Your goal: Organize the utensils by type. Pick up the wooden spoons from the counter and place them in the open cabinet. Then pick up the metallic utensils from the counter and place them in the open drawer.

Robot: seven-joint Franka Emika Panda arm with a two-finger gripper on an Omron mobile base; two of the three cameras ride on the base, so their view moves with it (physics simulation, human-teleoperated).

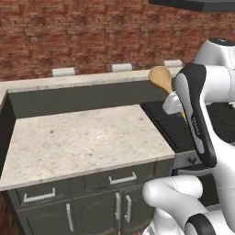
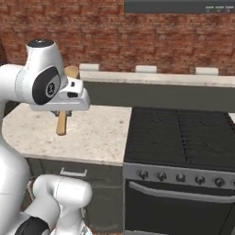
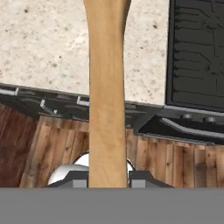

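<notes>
Wooden spoon (image 3: 107,96) is gripped by its handle between the gripper (image 3: 108,183) fingers, which are closed narrowly on the wood — the handle fills the gap between them in the hand view; the jaws are only partly apart, held by the handle's width. The spoon is lifted clear of the counter (image 1: 87,142); its round bowl (image 1: 161,79) is seen raised in the left base view beside the arm, with the handle hanging down toward the counter in the right base view. The step in hand is judged to be the first one — a wooden spoon being carried to the cabinet (image 1: 202,4), which is not in view. For the next move, the spoon is to be held as it is while the base turns and travels right past the stove, on the way to the cabinet shelf; the shelf itself cannot be made out, so the clearance cannot be judged. No other utensils are made out on the counter here.
</notes>
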